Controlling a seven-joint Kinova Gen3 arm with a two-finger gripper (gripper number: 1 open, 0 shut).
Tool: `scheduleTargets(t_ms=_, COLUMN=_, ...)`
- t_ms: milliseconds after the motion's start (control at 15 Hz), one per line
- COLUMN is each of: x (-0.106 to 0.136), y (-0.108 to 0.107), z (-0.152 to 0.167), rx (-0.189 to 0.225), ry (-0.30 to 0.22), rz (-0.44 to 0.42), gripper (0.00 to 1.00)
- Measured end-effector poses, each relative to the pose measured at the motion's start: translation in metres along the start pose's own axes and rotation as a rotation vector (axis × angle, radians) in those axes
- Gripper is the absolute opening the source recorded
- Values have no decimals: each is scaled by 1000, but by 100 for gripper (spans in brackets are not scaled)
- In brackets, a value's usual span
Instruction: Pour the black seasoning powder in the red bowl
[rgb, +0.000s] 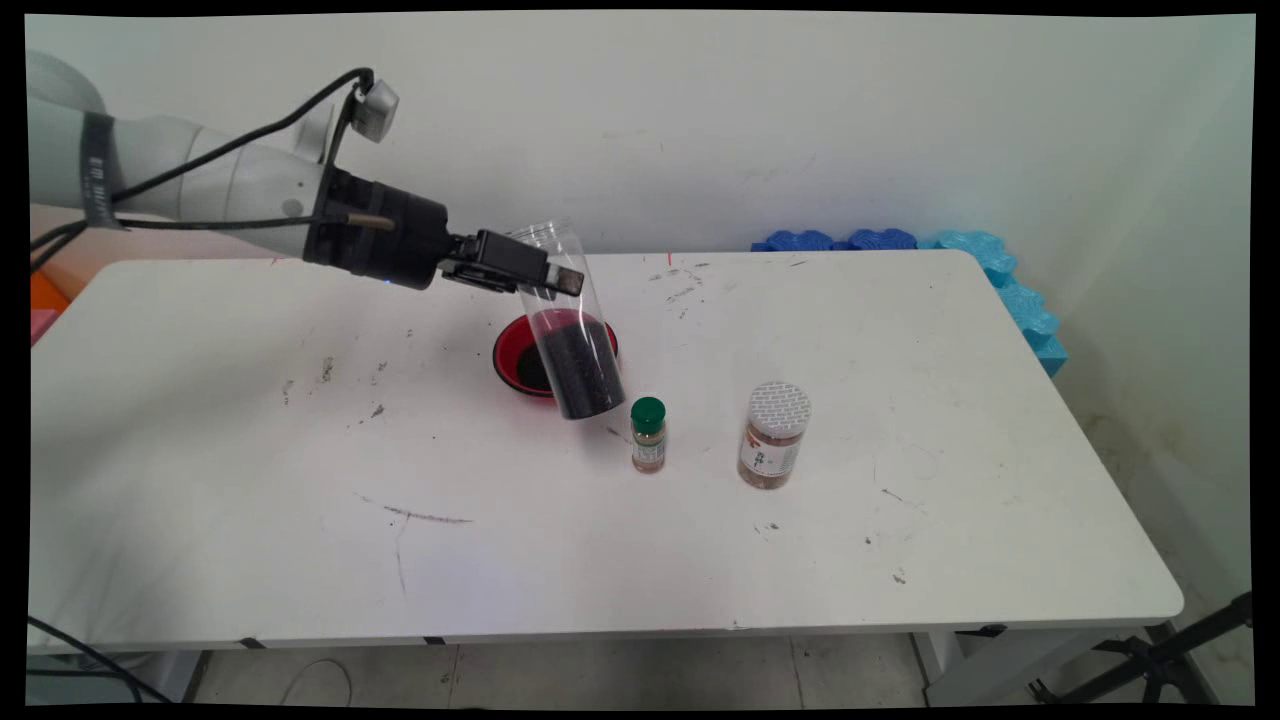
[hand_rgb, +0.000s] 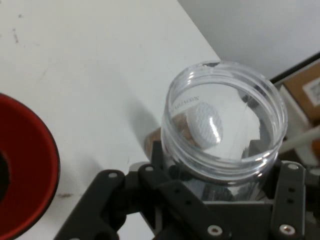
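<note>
White table (rgb: 250, 480) against a plain pale wall; scuffs and dark marks across the top, blue foam pieces (rgb: 900, 241) off the far right corner.

Gripper (rgb: 545, 277) clamped on clear jar (rgb: 570, 330) high up near its open mouth, coming in from the left. Jar off the table, tilted, mouth leaning toward the far edge, lower half full of dark granules. Hand view: open rim (hand_rgb: 225, 120) empty up top, fingers either side of the wall.

Red bowl (rgb: 515, 355) right behind the jar, around mid-table toward the far edge, dark contents inside, partly hidden by the jar. Jar base looks near the bowl's right rim; touching or not, can't tell.

Green-capped spice bottle (rgb: 648, 434) upright just beside the jar base, toward the near edge. White-lidded jar (rgb: 774, 434) of brown powder upright further right, apart from it.

Nothing spilled visibly. Black cables hanging off the arm.
</note>
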Motion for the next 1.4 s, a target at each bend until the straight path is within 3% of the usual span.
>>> scheduleTargets(t_ms=467, x=11, y=-17, z=10, rx=-6, ry=37, rz=-274, gripper=0)
scheduleTargets(t_ms=1400, x=20, y=-36, z=23, rx=-64, ry=86, rz=-811, gripper=0)
